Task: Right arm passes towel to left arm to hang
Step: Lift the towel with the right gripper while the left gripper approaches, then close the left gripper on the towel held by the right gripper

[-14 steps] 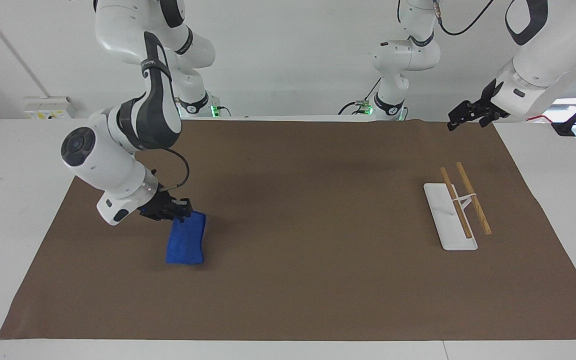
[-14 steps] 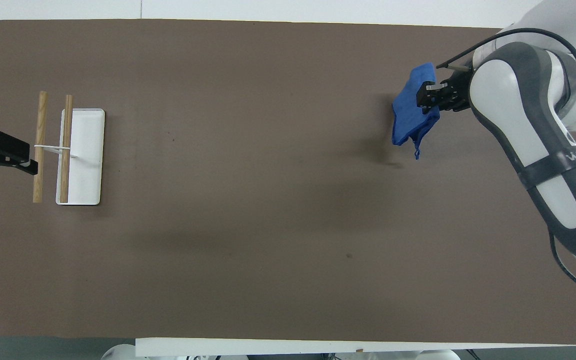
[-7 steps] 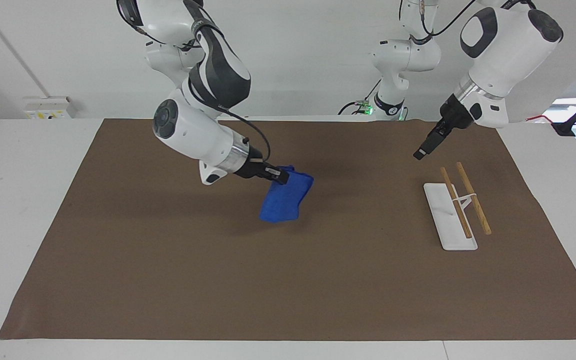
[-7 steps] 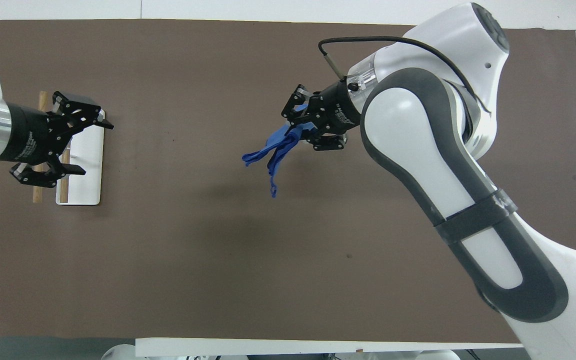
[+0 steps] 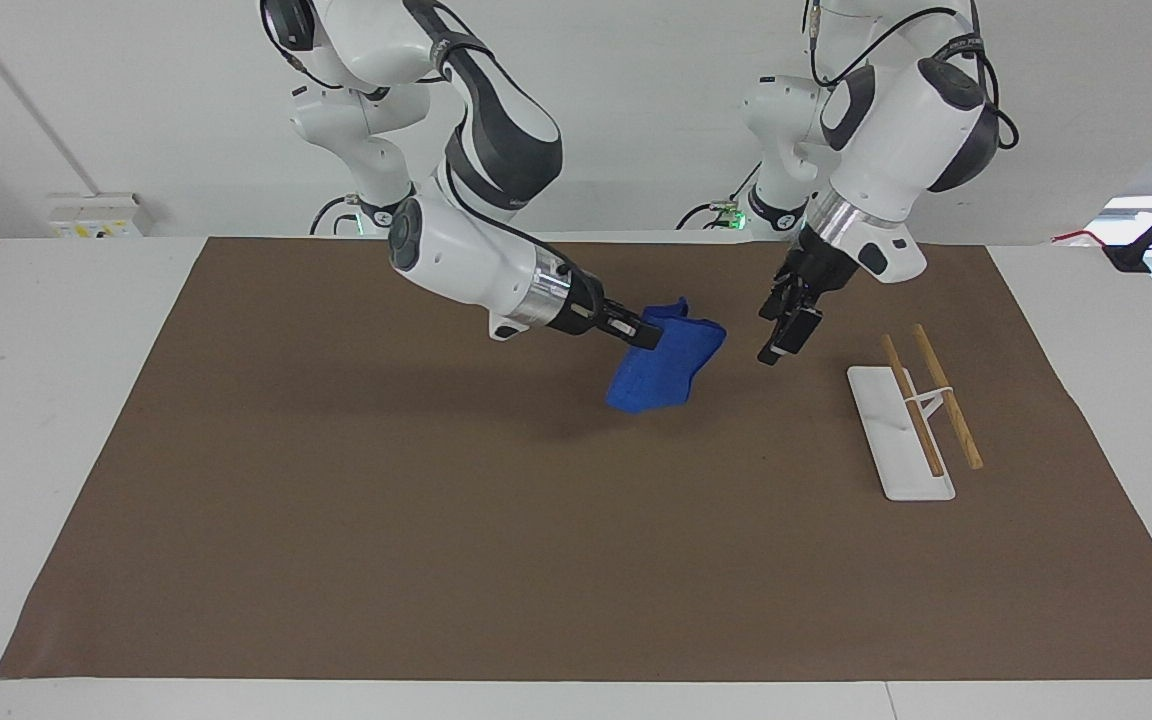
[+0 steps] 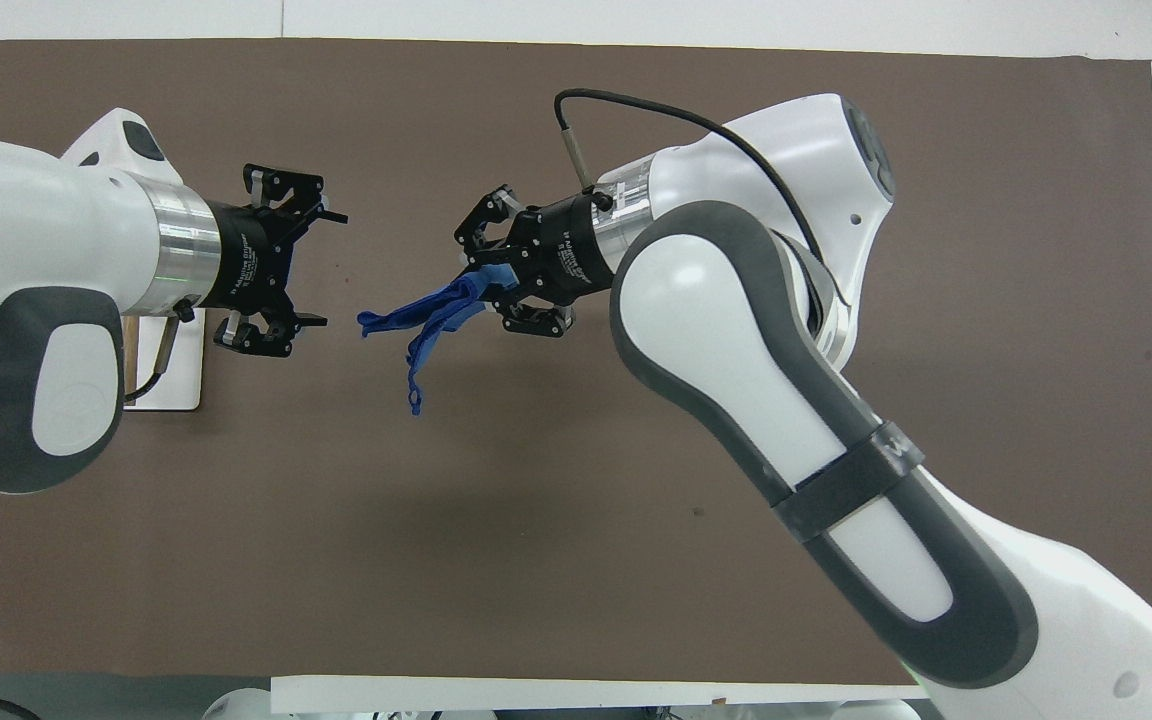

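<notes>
In the facing view, the right arm (image 5: 466, 255) reaches out from its end of the table over the middle of the brown mat (image 5: 336, 500). Its gripper (image 5: 644, 335) is pinched tight on the upper edge of the blue towel (image 5: 661, 372), which hangs in the air, clear of the mat, its lower part drooping freely. Holding it by one edge seems meant to leave loose cloth exposed for the other arm to grab.

Next comes the left gripper (image 5: 784, 338), with its fingers spread wide and angled downward, close to the towel but not touching it (a gap of bare mat shows between them in the overhead view). It looks set to take the cloth, so the handover is judged about to begin, not yet done. The left arm (image 5: 896, 130) descends from above toward it.

Last, toward the left arm's end of the table, stands the rack (image 5: 921, 415): a white base carrying two wooden rods. It is empty and sits within easy reach of the left arm, a sensible spot for hanging the towel once it is passed.
</notes>
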